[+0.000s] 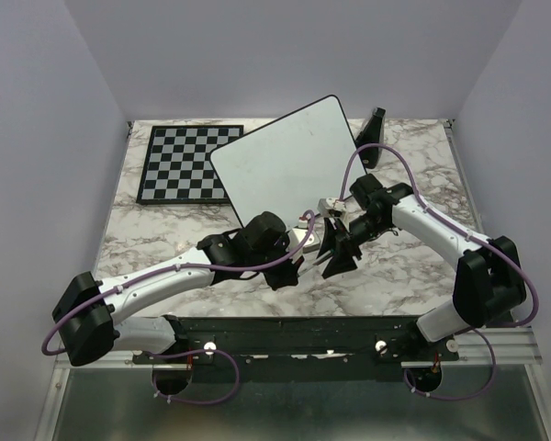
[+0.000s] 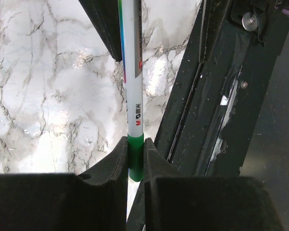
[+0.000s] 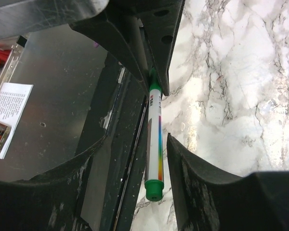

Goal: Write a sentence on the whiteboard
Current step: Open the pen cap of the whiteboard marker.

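Note:
The whiteboard (image 1: 285, 165) lies tilted on the marble table, its face white; the sentence is out of view. My left gripper (image 2: 136, 159) is shut on the green end of a white marker (image 2: 134, 86) with a rainbow stripe, held above the table near the front rail. The marker (image 3: 155, 139) runs toward my right gripper (image 3: 137, 139), whose jaws stand open on either side of its other green end (image 3: 154, 188) without touching it. In the top view both grippers meet just in front of the whiteboard's near corner, and the marker is barely visible between them.
A black-and-white chessboard (image 1: 188, 163) lies at the back left, touching the whiteboard's edge. A small black object (image 1: 372, 129) stands behind the board at the back right. The black front rail (image 1: 294, 331) runs along the near edge. A printed sheet (image 3: 7, 103) lies below table level.

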